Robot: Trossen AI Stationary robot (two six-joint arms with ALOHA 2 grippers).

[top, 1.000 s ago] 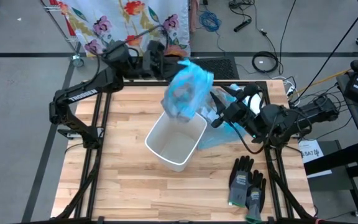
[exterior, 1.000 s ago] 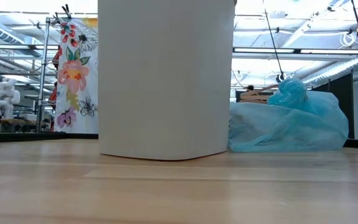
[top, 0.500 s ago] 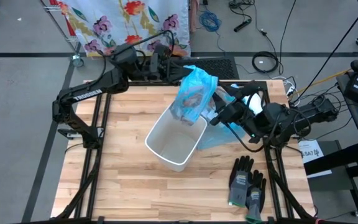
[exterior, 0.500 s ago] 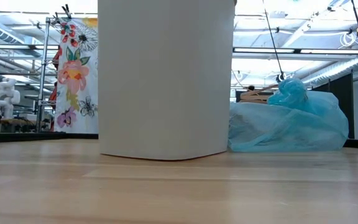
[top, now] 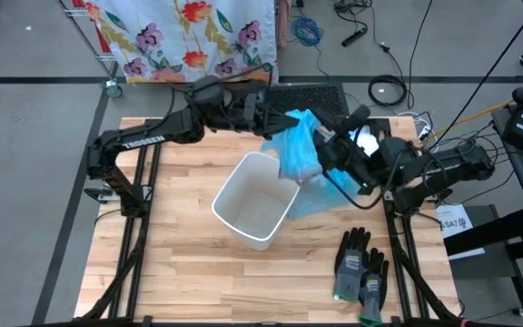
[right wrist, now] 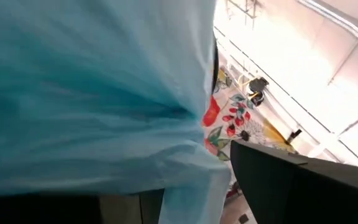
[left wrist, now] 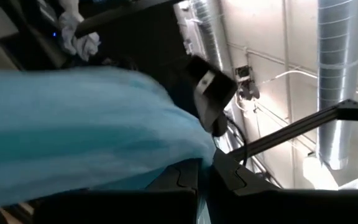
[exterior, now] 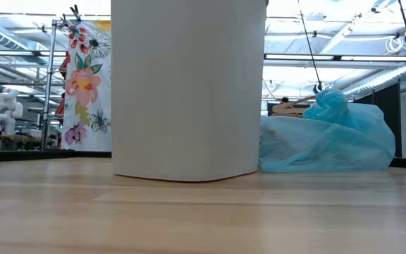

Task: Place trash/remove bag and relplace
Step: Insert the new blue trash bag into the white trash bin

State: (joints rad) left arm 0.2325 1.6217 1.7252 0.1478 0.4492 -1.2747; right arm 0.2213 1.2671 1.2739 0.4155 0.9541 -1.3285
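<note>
A light-blue plastic bag (top: pixel 298 147) hangs in the air just beyond the far right rim of the white bin (top: pixel 254 202), which stands on the table. My left gripper (top: pixel 278 121) reaches in from the left and is shut on the bag. My right gripper (top: pixel 323 150) comes from the right, right beside the bag, open, with bag film (right wrist: pixel 185 180) between its fingers; I cannot tell whether they touch it. A second, knotted blue bag (exterior: pixel 326 141) lies on the table against the bin's right side. No trash shows. My left gripper pinches a gathered bit of the bag's film (left wrist: pixel 205 163) between its two shut fingers (left wrist: pixel 179 180). The fingers come in about level from the table's left. The bag hangs below and beyond them, clear of the table and slack.
A pair of grey-black gloves (top: pixel 361 265) lies near the table's front right. A flowered cloth (top: pixel 189 32) hangs on a rack beyond the far edge. Cables and equipment (top: pixel 452 168) crowd the right side. Bare wood (top: pixel 180 263) lies left of and before the bin.
My left gripper has carried the bag toward the table's right and a little down, from over the bin's far rim to beside my right gripper. The bag now hangs narrower. My right gripper has rolled about its own axis and shifted slightly toward the far edge.
</note>
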